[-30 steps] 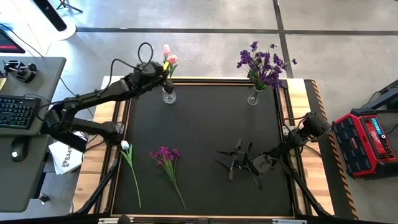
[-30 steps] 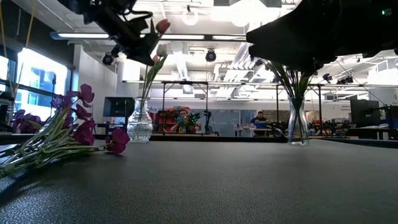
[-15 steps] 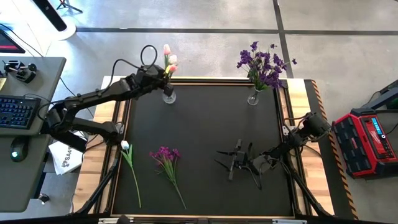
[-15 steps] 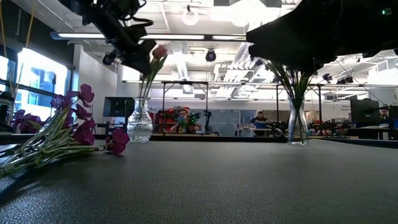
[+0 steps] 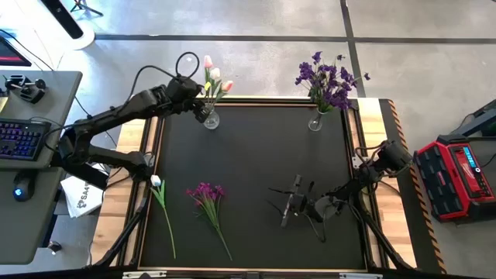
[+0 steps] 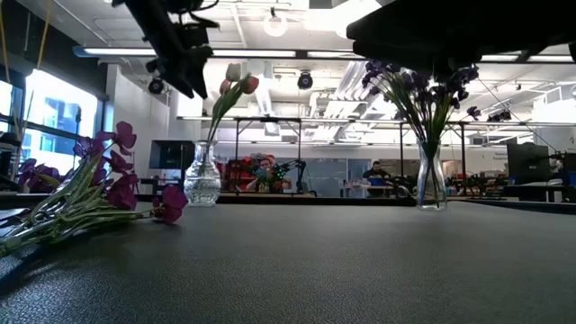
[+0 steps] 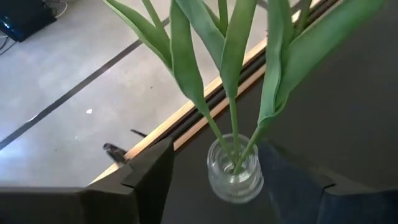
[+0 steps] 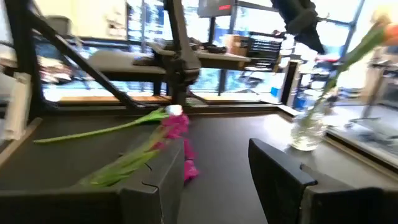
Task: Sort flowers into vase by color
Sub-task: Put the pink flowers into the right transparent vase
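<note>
A clear glass vase (image 5: 210, 120) at the table's far left holds pink and white tulips (image 5: 215, 75) on green stems (image 7: 231, 118); it stands on its base. My left gripper (image 5: 200, 105) hovers open just left of and above the vase (image 7: 235, 177), touching nothing. A second vase (image 5: 316, 122) at the far right holds purple flowers (image 5: 325, 81). A white tulip (image 5: 160, 195) and a magenta bunch (image 5: 206, 194) lie flat on the mat at the near left. My right gripper (image 5: 291, 205) stands open and low over the mat at the near right, pointing toward them (image 8: 174, 127).
The black mat (image 5: 256, 155) has a raised wooden border (image 5: 256, 99). A desk with a keyboard (image 5: 19, 139) stands off the left side, and a red case (image 5: 457, 174) off the right. Bare mat lies between the two vases and the lying flowers.
My left gripper has opened and let go of a pink tulip, whose stem now stands in the left vase with the others. The gripper has tipped and drawn back, up and toward the table's left edge. The tulip's bud leans out to the right of the bunch.
</note>
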